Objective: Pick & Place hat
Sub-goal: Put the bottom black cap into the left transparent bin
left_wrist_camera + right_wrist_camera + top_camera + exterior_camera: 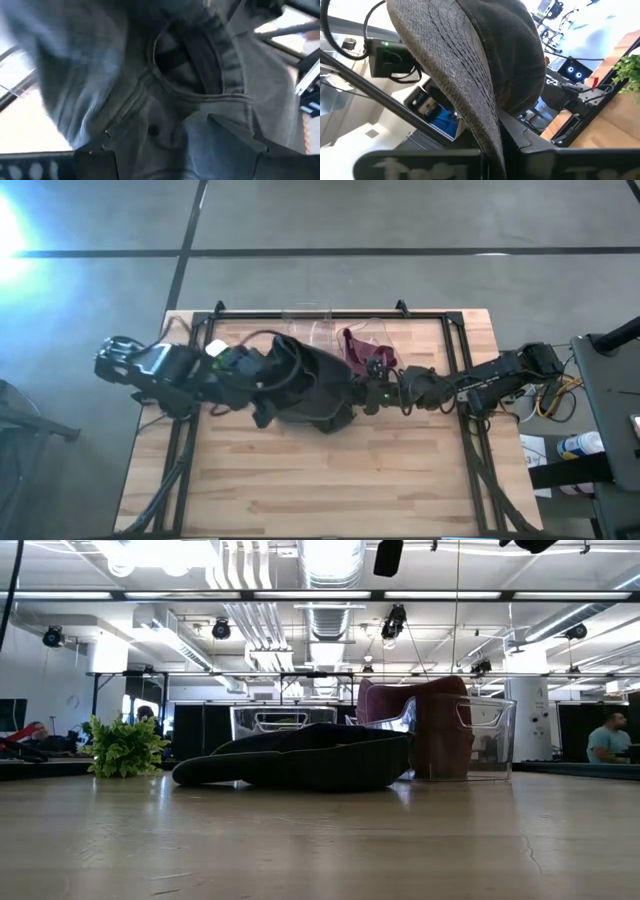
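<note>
Both grippers meet the dark hat (310, 385) mid-table: left gripper (268, 380) part open inside it, right gripper (365, 392) clamped on its brim.

You'll find the hat (310, 385) mid-table (330, 480), between both arms; behind it the clear bin (470, 740), seemingly holding another hat (425, 725).

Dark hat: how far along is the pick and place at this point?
Done: a maroon hat already sits in the clear plastic bin. In hand: the dark fabric hat is held above the wooden table beside the bin, with the right tool shut on its brim and the left tool open over its crown. Left: placing it.
</note>
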Controlling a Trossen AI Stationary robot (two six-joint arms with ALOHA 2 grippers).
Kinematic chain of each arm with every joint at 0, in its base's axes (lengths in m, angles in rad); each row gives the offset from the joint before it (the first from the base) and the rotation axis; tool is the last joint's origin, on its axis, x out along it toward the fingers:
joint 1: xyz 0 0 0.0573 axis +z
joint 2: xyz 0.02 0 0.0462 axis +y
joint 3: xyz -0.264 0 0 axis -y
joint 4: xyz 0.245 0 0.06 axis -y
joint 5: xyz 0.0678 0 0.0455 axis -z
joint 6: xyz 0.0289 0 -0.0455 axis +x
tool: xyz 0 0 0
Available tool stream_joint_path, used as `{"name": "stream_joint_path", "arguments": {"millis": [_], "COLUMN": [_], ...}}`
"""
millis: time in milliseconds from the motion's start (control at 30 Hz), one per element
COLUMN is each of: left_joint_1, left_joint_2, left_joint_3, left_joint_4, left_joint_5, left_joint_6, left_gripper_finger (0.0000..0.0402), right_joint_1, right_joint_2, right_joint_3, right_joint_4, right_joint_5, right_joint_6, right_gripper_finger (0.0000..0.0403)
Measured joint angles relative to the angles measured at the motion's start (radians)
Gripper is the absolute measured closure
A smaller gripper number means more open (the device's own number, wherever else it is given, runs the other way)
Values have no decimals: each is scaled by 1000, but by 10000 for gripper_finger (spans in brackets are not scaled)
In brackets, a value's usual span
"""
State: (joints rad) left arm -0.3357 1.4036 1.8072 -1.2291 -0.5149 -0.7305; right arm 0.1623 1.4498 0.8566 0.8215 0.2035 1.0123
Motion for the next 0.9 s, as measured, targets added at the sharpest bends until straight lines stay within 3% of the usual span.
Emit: {"name": "stream_joint_path", "arguments": {"millis": [267,533,767,900], "left_joint_1": [52,60,51,50], "left_joint_2": [62,35,-18,-31], "left_joint_3": [-16,-14,7,7], "left_joint_4": [104,78,70,74], "left_joint_5": [29,23,-160,-197], "left_joint_6": [81,90,93,93], "left_gripper_finger": [179,179,179,179], "right_joint_1": [4,10,10,10], "right_joint_2": [0,0,0,-1], "right_joint_3": [0,0,0,0], "right_joint_4": [1,-2,3,4], "right_joint_5": [-7,3,30,95], "right_joint_6": [2,1,6,8], "right_gripper_finger": [390,390,390,390]}}
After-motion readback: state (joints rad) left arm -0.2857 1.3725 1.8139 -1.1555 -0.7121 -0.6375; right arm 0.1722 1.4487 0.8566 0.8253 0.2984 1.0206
